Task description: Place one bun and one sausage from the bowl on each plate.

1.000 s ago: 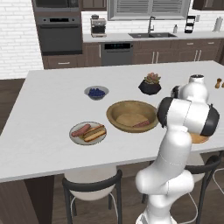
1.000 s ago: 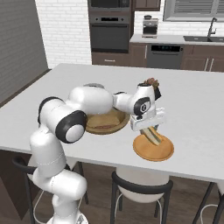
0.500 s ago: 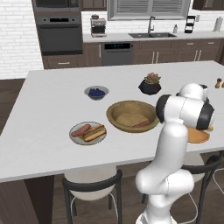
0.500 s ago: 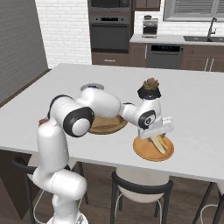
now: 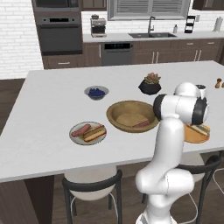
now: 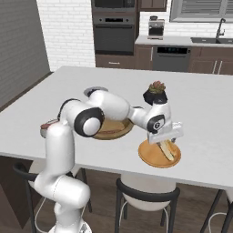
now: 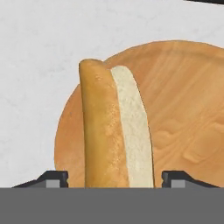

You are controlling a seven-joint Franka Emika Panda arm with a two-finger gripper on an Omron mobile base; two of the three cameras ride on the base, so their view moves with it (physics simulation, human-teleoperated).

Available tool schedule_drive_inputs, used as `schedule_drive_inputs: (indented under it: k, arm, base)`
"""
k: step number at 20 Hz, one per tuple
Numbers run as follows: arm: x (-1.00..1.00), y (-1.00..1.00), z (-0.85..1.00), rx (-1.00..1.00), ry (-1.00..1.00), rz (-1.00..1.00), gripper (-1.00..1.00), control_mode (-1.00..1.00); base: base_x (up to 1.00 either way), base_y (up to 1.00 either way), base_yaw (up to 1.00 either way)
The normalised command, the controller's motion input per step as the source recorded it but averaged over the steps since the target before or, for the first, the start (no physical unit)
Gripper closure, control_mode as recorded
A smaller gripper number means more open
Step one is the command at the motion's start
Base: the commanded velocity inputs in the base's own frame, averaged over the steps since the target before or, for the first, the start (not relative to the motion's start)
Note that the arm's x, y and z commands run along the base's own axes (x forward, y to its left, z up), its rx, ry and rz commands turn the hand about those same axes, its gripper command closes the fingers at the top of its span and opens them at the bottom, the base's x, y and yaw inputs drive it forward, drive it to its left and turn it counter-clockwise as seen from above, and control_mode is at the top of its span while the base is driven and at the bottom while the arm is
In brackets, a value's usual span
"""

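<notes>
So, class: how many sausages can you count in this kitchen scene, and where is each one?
2: one sausage on the grey-rimmed plate beside a bun, one sausage in the wooden bowl. The arm may hide more.

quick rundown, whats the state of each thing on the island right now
gripper: open, fingers either side of the bun
bun: on the orange plate
orange plate: has a bun, no sausage
grey plate: has a bun and a sausage
wooden bowl: one sausage left inside
</notes>
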Motion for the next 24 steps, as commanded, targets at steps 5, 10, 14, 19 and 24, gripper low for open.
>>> schedule_drive_inputs:
  k: [5,10,14,19,24]
  arm:
    - [0.09,0.00,0.00,0.00,0.00,0.00,-1.00,-1.00]
    - [-0.85,0.24,0.53,0.03,-0.10,0.00,-1.00,-1.00]
    - [-0.98,0.97,0.73,0.00,-0.02,0.00,-1.00,-1.00]
    - [-0.51,1.00,0.79,0.00,0.03,0.02,-1.00,-1.00]
    - [-0.19,1.00,0.77,0.00,0.08,0.16,-1.00,-1.00]
  base:
    - [0.00,0.00,0.00]
    - [0.00,0.00,0.00]
    - [0.00,0.00,0.00]
    - [0.00,0.00,0.00]
    - [0.00,0.00,0.00]
